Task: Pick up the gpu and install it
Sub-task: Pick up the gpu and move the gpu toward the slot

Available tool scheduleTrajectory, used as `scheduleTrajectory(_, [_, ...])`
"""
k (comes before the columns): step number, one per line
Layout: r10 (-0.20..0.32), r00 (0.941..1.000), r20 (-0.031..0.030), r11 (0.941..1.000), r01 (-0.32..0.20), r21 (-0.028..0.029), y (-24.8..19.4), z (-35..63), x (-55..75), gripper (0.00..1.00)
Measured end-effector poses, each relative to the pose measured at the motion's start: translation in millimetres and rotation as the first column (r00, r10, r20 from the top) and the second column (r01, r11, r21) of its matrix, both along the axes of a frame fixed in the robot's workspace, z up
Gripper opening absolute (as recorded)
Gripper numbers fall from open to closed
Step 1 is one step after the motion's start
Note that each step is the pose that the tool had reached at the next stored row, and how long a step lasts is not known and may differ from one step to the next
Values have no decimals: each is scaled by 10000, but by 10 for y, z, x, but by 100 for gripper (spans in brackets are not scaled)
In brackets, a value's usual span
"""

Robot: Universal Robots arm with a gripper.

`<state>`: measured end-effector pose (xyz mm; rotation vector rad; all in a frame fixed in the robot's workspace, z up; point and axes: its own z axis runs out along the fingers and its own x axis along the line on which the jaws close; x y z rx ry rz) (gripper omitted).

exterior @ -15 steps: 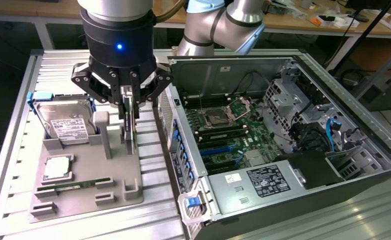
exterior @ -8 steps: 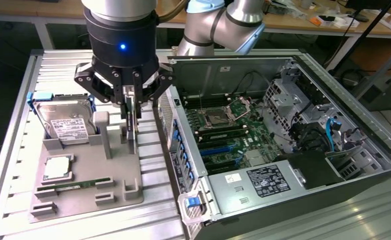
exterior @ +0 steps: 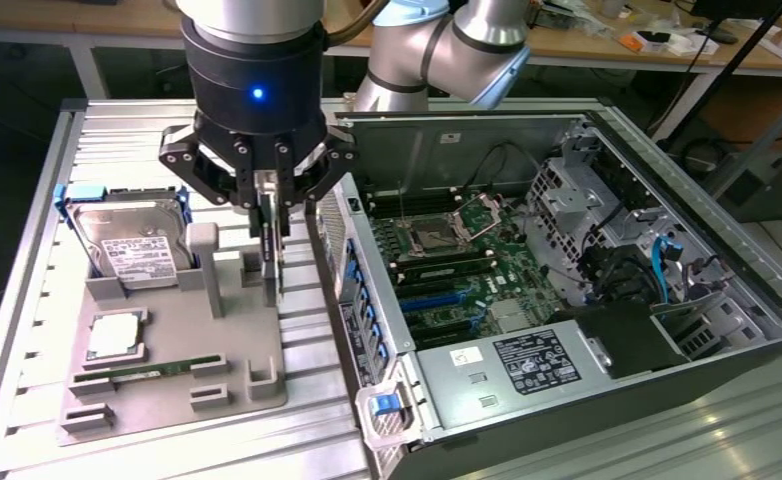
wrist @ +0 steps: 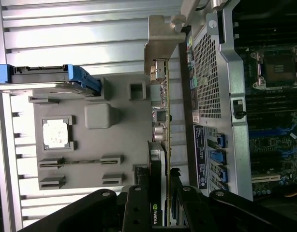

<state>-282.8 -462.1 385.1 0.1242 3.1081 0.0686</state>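
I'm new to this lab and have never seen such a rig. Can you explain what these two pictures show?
This is a robot arm with a gripper. One picture comes from a camera off the arm, the other from a camera on its wrist. On the ribbed table sit an open computer case and a grey tray. The tray carries a hard drive, a CPU and a RAM stick. The gripper is shut on the gpu, holding it on edge over the tray, beside the case.
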Motion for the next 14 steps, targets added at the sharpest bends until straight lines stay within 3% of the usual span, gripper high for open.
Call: scheduleTrajectory(14, [-1, 10000, -8, 10000, 1, -2, 0, 6, 98, 27])
